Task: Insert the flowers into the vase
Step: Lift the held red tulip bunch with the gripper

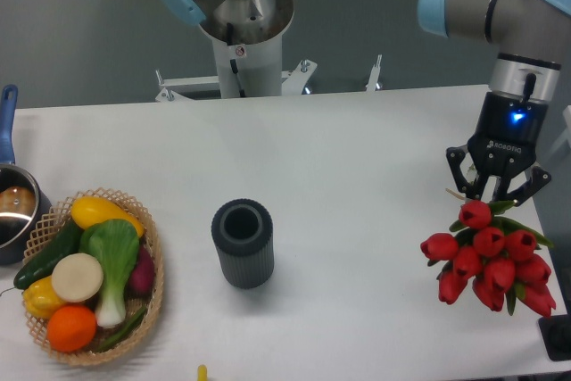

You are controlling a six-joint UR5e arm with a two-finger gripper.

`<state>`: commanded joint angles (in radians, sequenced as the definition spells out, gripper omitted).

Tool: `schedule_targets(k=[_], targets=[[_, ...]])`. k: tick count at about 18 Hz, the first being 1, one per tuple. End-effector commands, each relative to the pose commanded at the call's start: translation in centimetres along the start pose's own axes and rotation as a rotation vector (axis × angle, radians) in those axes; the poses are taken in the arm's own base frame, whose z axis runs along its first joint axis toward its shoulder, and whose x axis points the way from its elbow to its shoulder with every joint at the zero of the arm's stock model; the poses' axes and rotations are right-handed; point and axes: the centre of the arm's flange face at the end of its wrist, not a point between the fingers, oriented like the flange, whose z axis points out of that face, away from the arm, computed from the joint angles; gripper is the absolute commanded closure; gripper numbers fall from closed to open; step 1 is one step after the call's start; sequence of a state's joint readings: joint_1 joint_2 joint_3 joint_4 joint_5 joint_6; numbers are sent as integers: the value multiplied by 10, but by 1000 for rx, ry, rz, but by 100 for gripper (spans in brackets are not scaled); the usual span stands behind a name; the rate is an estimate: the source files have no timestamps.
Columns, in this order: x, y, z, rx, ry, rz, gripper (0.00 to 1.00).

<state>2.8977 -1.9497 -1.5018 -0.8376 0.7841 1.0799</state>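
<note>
Camera view: your gripper (pixel 496 195) sits directly above the flowers (pixel 489 254), fingers apparently pinching the stems, though the buds hide the contact. Well off to its side stands the upright vase (pixel 242 243), with a basket (pixel 153 267) beyond.

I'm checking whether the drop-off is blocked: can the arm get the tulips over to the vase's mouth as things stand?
Probably yes. The gripper is at the flowers on the right; the vase stands upright, its mouth uncovered, with bare table between. The basket sits beyond it on the left, off the path.
</note>
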Motion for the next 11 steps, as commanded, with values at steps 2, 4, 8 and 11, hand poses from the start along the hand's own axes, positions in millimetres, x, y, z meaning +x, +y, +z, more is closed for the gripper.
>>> schedule_targets(k=[2, 4, 8, 11], targets=[[4, 4, 7, 6, 20, -7, 85], [2, 2, 3, 9, 14, -6, 85], [4, -2, 4, 25, 22, -3, 85], [10, -11, 6, 86, 60, 1, 85]])
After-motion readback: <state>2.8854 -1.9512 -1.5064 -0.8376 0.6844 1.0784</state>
